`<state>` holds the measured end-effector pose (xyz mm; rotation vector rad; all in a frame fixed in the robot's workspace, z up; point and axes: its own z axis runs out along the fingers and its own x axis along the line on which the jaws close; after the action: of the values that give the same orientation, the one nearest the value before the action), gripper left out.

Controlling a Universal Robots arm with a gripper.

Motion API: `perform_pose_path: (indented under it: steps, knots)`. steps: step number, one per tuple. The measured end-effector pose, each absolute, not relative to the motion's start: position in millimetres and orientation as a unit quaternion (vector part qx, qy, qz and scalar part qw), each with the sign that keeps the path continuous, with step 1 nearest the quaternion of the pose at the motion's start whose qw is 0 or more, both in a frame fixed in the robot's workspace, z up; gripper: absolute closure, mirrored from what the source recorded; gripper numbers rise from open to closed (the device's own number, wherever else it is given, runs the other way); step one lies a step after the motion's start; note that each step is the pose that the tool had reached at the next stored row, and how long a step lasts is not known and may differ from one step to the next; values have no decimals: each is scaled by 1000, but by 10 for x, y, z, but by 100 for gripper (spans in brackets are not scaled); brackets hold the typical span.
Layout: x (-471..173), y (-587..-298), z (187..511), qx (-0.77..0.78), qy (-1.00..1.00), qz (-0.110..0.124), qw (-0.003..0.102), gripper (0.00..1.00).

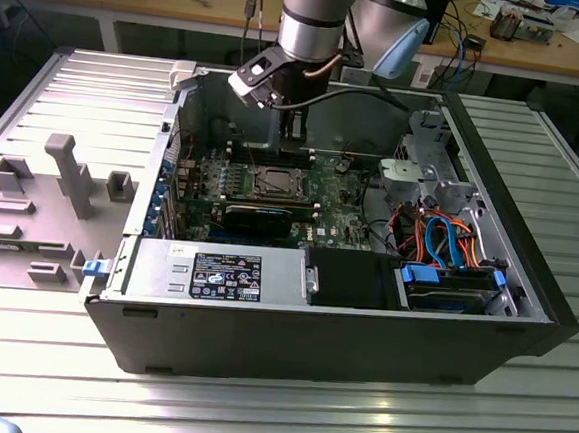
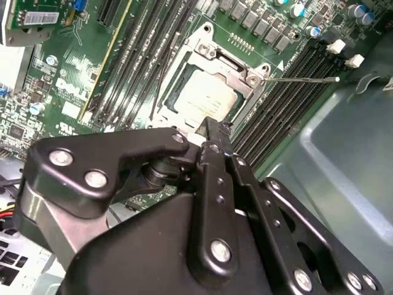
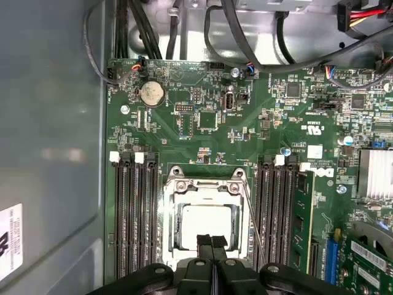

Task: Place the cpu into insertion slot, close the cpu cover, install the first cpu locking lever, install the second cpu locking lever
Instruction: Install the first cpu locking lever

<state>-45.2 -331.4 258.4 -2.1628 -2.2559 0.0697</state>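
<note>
The cpu [image 3: 206,221] [image 2: 206,98] lies flat in the insertion slot [image 1: 272,183] on the green motherboard, its silver-grey top showing. The cpu cover [image 3: 206,184] [image 2: 233,64], a silver frame, lies down around it. A thin wire locking lever [image 3: 255,227] [image 2: 301,78] angles away from one side of the socket, over the black memory slots. My gripper [image 3: 212,241] [image 2: 212,126] [image 1: 293,142] is shut with nothing between its fingers. Its tips hover just above the socket edge nearest to it, and they hide that edge.
Long black memory slots [image 3: 132,215] flank the socket on both sides. The grey case wall [image 3: 49,123] stands close beside them. Cables [image 3: 245,37] cross the far end of the board. A grey fixture plate [image 1: 40,197] lies at the exterior view's left, outside the case.
</note>
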Motion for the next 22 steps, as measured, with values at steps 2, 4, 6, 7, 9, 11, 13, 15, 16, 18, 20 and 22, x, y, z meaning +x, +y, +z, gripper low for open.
perform_pose_path:
  steps: [2, 4, 6, 7, 9, 11, 13, 15, 16, 18, 20, 22]
  knots:
    - [-452, -3314, 2584, -692, -722, 21, 9, 89]
    - [-452, -3314, 2585, -692, -722, 21, 9, 89]
    - [-452, -3314, 2584, -690, -724, 21, 9, 89]
    - [-452, -3315, 2585, -687, -726, 21, 9, 89]
    - [-452, -3315, 2585, -683, -730, 21, 9, 89]
    - [-452, -3314, 2584, -677, -735, 21, 8, 89]
    - [-452, -3314, 2585, -669, -743, 21, 8, 89]
    - [-452, -3314, 2584, -661, -750, 22, 8, 89]
    - [-452, -3314, 2585, -657, -754, 22, 8, 89]
    - [-452, -3314, 2584, -649, -761, 22, 8, 89]
    - [-452, -3314, 2584, -636, -771, 22, 7, 89]
    - [-452, -3314, 2584, -626, -779, 22, 7, 89]
